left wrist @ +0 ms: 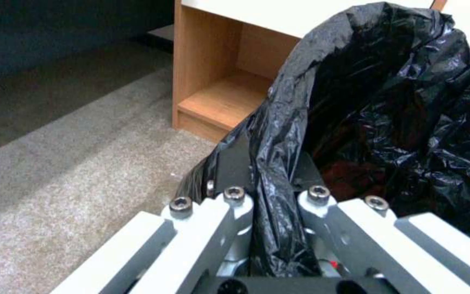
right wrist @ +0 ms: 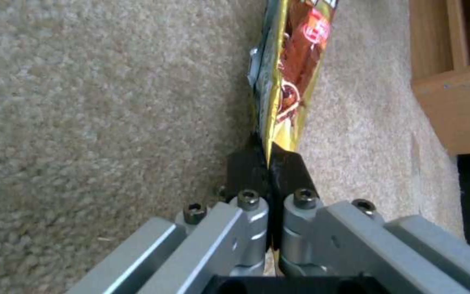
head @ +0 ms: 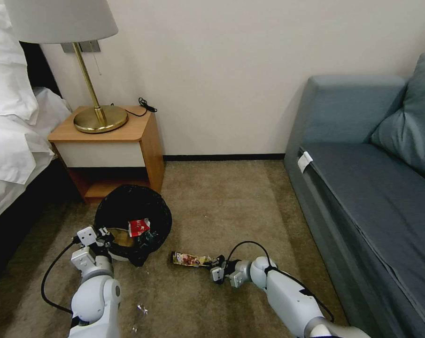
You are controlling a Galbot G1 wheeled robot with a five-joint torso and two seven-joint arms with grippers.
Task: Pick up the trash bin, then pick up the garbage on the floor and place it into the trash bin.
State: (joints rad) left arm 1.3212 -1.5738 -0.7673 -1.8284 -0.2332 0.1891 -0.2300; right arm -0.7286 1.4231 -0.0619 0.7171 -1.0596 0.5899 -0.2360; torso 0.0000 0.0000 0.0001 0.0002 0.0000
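Note:
The trash bin (head: 132,220), round with a black bag over its rim, tilts on the carpet in front of the nightstand. A red-and-white packet (head: 138,227), a brown piece and a bottle lie inside it. My left gripper (head: 104,233) is shut on the bin's bagged rim (left wrist: 278,163). To the bin's right, a flat snack wrapper (head: 189,259) with yellow and brown print lies just above the carpet. My right gripper (head: 217,263) is shut on the near end of the wrapper (right wrist: 287,77), its black pads (right wrist: 246,171) pinched together.
A wooden nightstand (head: 109,150) with a brass lamp stands behind the bin, a bed (head: 15,141) at the left. A blue sofa (head: 372,188) runs along the right. Small scraps (head: 141,310) lie on the carpet near me.

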